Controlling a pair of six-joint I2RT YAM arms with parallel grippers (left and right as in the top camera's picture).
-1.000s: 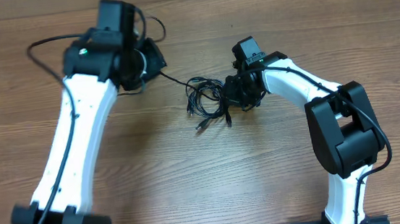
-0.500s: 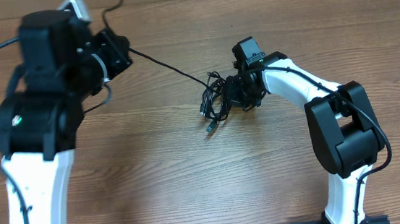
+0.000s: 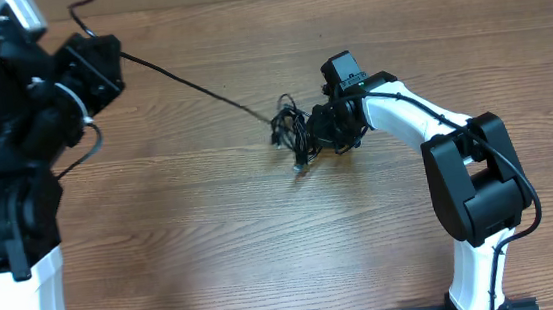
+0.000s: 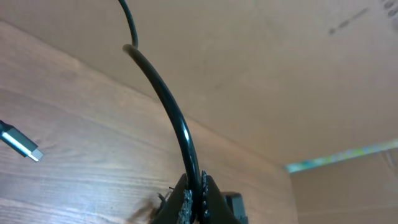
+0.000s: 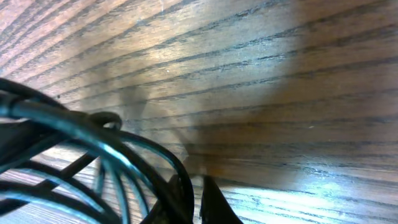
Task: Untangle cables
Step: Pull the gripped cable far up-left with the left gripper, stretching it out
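As my left pincer [image 3: 98, 70] has swung to the upper left of the frame, pressed together on one strand [image 3: 190, 84], that strand now runs taut down to the cables [image 3: 293, 131] at mid-counter [image 3: 245, 248]. My right pincer [image 3: 327, 130] pinches them there. The clump has drawn smaller, so I judge one cord is pulling free.
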